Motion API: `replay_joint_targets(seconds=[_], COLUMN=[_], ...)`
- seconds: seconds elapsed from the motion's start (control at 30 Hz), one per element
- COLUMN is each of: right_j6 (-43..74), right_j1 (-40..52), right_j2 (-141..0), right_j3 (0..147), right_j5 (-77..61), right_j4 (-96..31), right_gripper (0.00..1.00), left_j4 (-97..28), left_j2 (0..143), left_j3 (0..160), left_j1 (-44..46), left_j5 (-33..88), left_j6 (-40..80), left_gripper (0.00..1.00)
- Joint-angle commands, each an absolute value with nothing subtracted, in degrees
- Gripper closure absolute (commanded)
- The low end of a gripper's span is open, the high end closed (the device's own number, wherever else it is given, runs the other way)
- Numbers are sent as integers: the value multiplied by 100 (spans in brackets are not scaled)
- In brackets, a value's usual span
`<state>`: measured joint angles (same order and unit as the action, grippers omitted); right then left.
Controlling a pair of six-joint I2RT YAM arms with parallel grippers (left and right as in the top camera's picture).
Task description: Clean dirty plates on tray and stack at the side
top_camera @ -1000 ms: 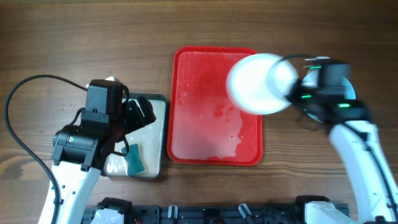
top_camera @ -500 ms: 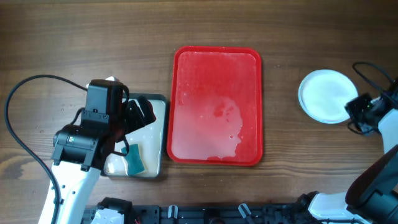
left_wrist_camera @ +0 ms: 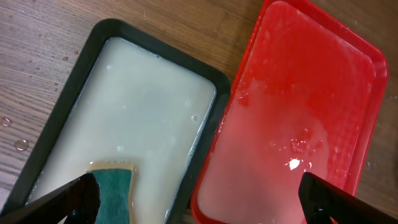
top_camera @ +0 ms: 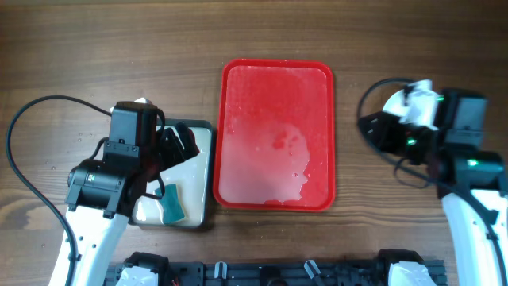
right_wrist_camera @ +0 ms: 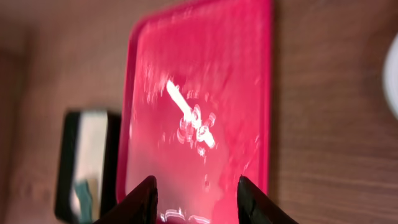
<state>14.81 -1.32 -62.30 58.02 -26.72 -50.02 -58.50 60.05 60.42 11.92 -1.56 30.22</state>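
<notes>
At the near edge of the wooden desk [top_camera: 95,48], the two arm bases stand left and right, with a black metal rail between them. On the near left, a dark-rimmed metal pan [left_wrist_camera: 87,46] holds milky liquid, and a green sponge [left_wrist_camera: 115,183] lies at its near end. The left end effector [left_wrist_camera: 199,183] hovers over the pan, its fingers spread wide and gripping nothing.

Just beside the pan to the right lies the red tray [top_camera: 225,119], their rims nearly touching. It holds a film of water with a faint red smear near its middle. Open wood separates the tray from the right arm.

The right end effector [right_wrist_camera: 196,183] points toward the tray, released and holding nothing. A pale plate [right_wrist_camera: 393,74] lies on the desk right of the tray, mostly hidden under this arm; the number stacked cannot be told.
</notes>
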Motion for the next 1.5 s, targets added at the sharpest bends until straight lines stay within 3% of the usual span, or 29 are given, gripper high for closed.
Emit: replay_joint_targets(seconds=[0.0,0.13,0.17,0.2,0.27,0.4,0.53,0.7,0.87,0.97,1.2,1.47], right_j6=[1330,1337,1374,1422,1791,3938,4847,4285,751,134,-27,-150], right_j1=[679,1066,1066,1066,1066,1066,1066,1059,1059,1059,893,762], right_j2=[-6353,-6510,-6525,-6528,-6532,-6532,-6532,-6007,-3503,-2639,-412,-16], right_j3=[5861,5861,5861,5861,5861,5861,5861,5625,3688,2803,751,27], right_j5=[-2123,-2008,-2008,-2008,-2008,-2003,-1876,-631,-849,-851,-847,-681], right_j4=[-5137,-5024,-5013,-5017,-5017,-5017,-5041,-4617,-1817,-1142,274,878], right_gripper=[56,39,26,0,0,0,0,0,0,0,0,0], left_j4=[-5833,-5830,-5833,-5830,-5833,-5830,-5833,-5833,-5833,-5833,-5830,-5830], left_j2=[6001,6001,6001,6001,6001,6001,6001,6001,6001,6001,6001,6001], left_j3=[6104,6104,6104,6104,6104,6104,6104,6104,6104,6104,6104,6104], left_j1=[1162,1162,1162,1162,1162,1162,1162,1162,1162,1162,1162,1162], left_j5=[-89,-89,-89,-89,-89,-89,-89,-89,-89,-89,-89,-89], left_j6=[2912,2912,2912,2912,2912,2912,2912,2912,2912,2912,2912,2912], left_gripper=[0,0,0,0,0,0,0,0,0,0,0,0])
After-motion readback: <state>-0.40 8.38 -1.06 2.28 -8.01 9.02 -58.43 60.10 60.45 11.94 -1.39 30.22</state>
